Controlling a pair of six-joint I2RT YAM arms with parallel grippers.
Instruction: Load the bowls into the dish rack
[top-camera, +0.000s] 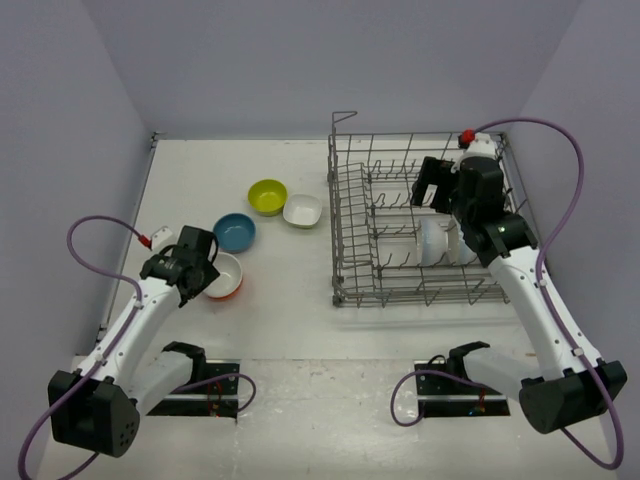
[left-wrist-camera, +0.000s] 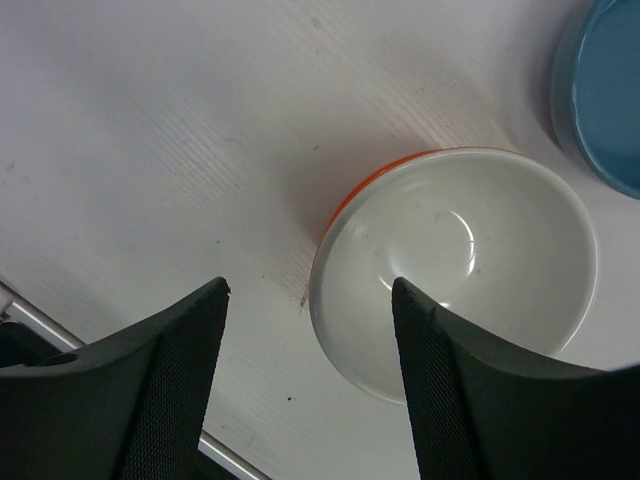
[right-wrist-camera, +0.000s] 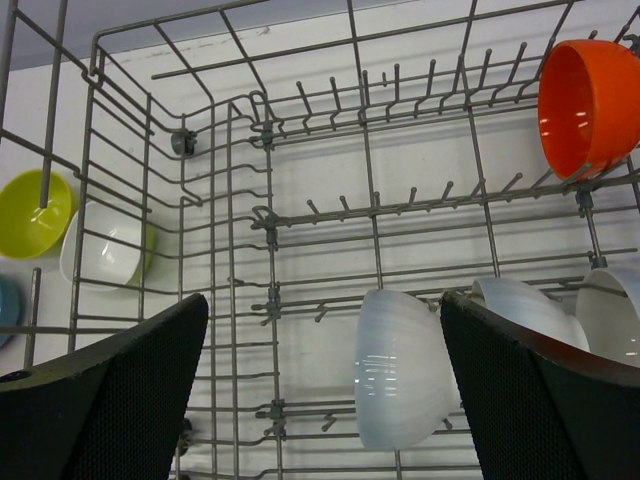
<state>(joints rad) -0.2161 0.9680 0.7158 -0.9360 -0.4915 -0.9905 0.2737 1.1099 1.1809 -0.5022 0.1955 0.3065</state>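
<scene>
The grey wire dish rack (top-camera: 400, 296) stands right of centre. My right gripper (top-camera: 432, 188) hangs open and empty above its inside (right-wrist-camera: 322, 300). In the rack (right-wrist-camera: 372, 214) stand a ribbed white bowl (right-wrist-camera: 400, 370), two more white bowls (right-wrist-camera: 525, 305) and an orange bowl (right-wrist-camera: 590, 100). On the table to the left lie a yellow-green bowl (top-camera: 267, 196), a white squarish bowl (top-camera: 302, 210), a blue bowl (top-camera: 234, 232) and an orange bowl with a white inside (top-camera: 227, 278). My left gripper (left-wrist-camera: 310, 290) is open. One finger is over this last bowl (left-wrist-camera: 455, 250), the other outside its rim.
The blue bowl (left-wrist-camera: 605, 95) lies just beyond the orange-and-white one. Grey walls close in the table on three sides. Through the rack's wires the yellow-green bowl (right-wrist-camera: 30, 210) and the white squarish bowl (right-wrist-camera: 105, 255) show. Purple cables trail from both arms.
</scene>
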